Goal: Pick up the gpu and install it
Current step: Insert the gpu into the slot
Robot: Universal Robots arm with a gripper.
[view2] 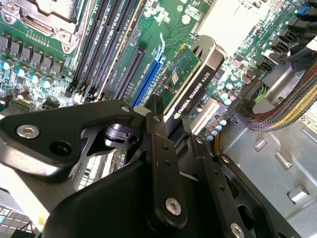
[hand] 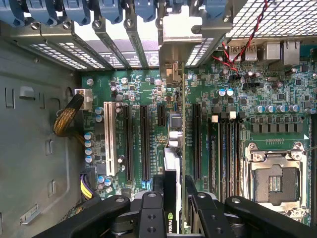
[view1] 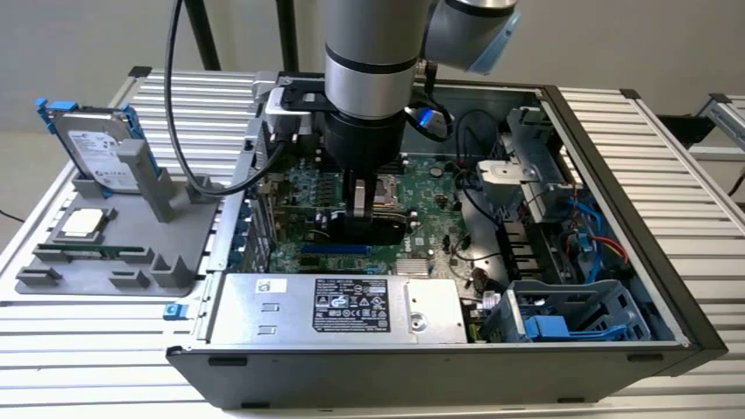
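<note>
Arm's reaching straight down into the open PC case (view1: 652, 262), w/ the end effector (view1: 370, 209) low over the motherboard (view1: 437, 236), roughly mid-case in the exterior view. It's clamped on the gpu (view2: 195, 82): both fingers (view2: 163, 163) pinch the card's top edge, jaws nearly closed around that thin edge. Card stands upright, edge-on, black shroud on one face and green board on the other (clearest in the second wrist view).

In the first wrist view the gpu (hand: 171, 198) sits in line w/ the long black expansion slots (hand: 144, 144), its lower edge held above the board; it's not seated in a slot. Blue slot (view2: 148, 82) lies just beside the card in the second wrist view. The empty CPU socket (hand: 275, 183) is off to one side of the end effector, RAM slots (hand: 225, 148) between it and the card.

Exterior view, clock-wise from the end effector: PSU (view1: 338, 310) at 6 along the case's near wall, drive cage (view1: 570, 314) at about 4, cable tangle (view1: 559, 236) at 3. Outside the case at 9, a grey fixture (view1: 117, 253) on the slatted counter (view1: 652, 140) holds a hard drive (view1: 99, 148) standing upright in a blue frame, and a CPU chip (view1: 84, 223) lying flat just below it.
</note>
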